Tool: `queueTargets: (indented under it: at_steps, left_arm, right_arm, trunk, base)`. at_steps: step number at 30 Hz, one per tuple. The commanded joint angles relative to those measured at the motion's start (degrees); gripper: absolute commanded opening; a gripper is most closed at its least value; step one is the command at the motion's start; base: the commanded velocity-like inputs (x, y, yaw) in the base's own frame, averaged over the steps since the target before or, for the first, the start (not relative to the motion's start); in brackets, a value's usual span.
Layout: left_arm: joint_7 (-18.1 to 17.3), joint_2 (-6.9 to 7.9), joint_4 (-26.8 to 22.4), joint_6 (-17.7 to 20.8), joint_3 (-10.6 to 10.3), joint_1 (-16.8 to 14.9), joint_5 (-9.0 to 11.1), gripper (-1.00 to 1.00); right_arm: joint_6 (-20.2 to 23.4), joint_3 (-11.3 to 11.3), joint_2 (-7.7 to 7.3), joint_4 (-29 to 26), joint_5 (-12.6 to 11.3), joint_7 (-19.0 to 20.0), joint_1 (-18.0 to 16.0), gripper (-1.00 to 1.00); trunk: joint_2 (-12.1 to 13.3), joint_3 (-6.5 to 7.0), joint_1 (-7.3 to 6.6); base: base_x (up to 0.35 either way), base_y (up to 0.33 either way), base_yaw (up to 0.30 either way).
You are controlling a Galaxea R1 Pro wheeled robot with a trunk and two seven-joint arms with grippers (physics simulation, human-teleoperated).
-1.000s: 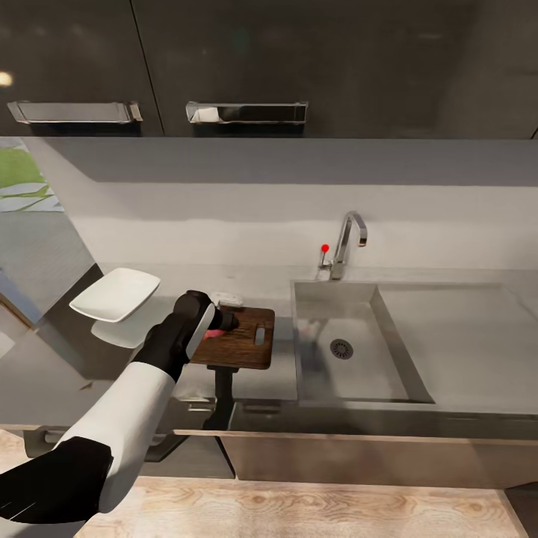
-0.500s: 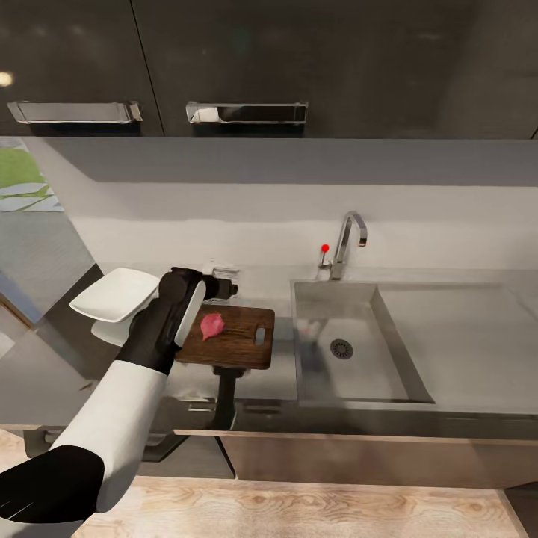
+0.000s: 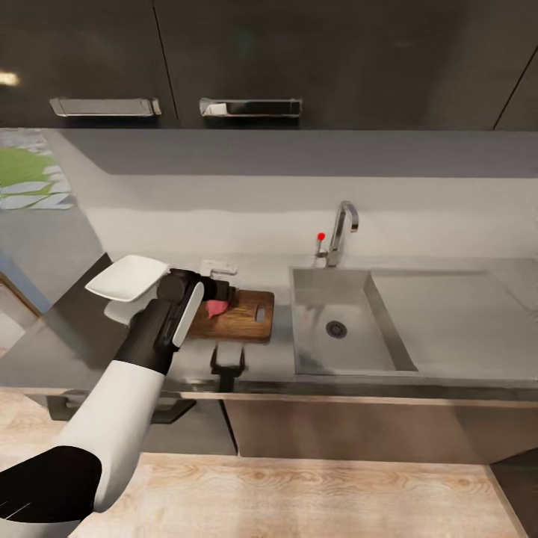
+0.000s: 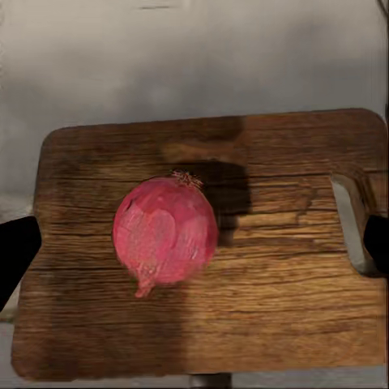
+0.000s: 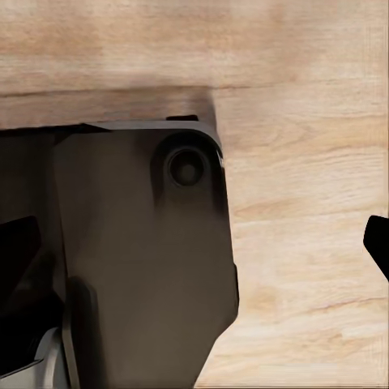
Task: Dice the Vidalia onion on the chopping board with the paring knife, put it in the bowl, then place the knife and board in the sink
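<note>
Left gripper (image 3: 224,293) hangs over the chopping board (image 3: 243,320), fingers spread wide, gripping nothing — the onion (image 4: 165,232) lies loose on the board between the dark fingertips (image 4: 14,251). Board sits on the countertop (image 3: 276,357), just left of the sink (image 3: 314,359); white bowl (image 3: 127,277) further left. Right gripper (image 5: 194,243) — fingers apart over wood floor (image 5: 308,243) and dark robot base (image 5: 138,267).
</note>
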Motion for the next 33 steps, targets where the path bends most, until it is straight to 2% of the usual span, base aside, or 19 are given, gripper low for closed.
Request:
queueTargets:
  at_steps: [1, 33]
  left_arm:
    - [0.6, 0.10, 0.0, 0.2, -0.1, 0.0, 0.5, 1.00]
    - [0.5, 0.04, 7.3, 0.0, -0.2, 0.3, 0.5, 1.00]
  right_arm:
    - [-0.1, -0.4, 0.01, 0.0, 0.6, -0.3, 0.0, 1.00]
    - [-0.1, -0.4, 0.00, 0.0, 0.6, -0.2, 0.0, 1.00]
  trunk:
    - [-0.1, -0.11, 0.00]
    - [-0.1, -0.11, 0.00]
  base:
    - [-0.335, 0.000, 0.000]
    - [-0.335, 0.000, 0.000]
